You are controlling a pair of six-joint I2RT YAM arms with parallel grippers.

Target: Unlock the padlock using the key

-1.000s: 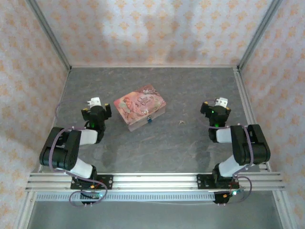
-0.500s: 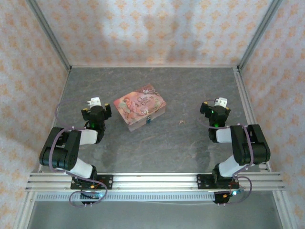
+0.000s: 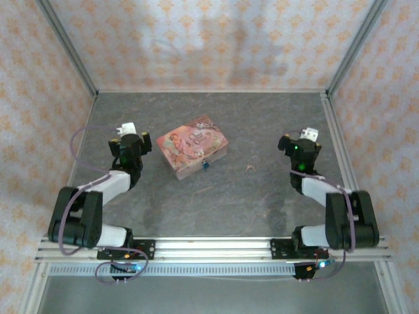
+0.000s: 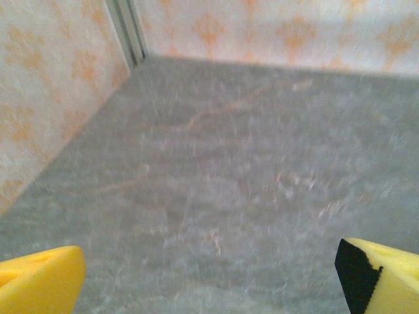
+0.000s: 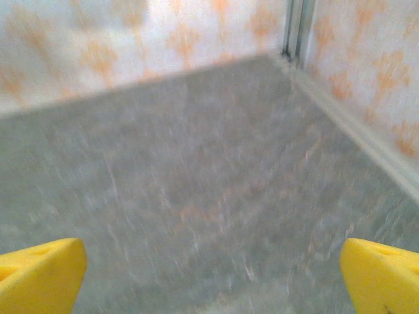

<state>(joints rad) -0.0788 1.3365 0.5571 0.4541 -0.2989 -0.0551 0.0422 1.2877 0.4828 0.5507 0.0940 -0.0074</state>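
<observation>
Well, both tools stand wide open, holding nothing: the left tool (image 3: pixel 130 145) just left of the pink floral box (image 3: pixel 192 145), the right tool (image 3: pixel 300 148) well apart. The padlock (image 3: pixel 205 164) sits at the box's near face; the key (image 3: pixel 249 168) lies on the table (image 3: pixel 216 204), nearer the right tool.

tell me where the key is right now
In the top view the key lies on the grey table, slightly right of centre, a short way right of the pink floral box and the blue padlock on its front.
</observation>
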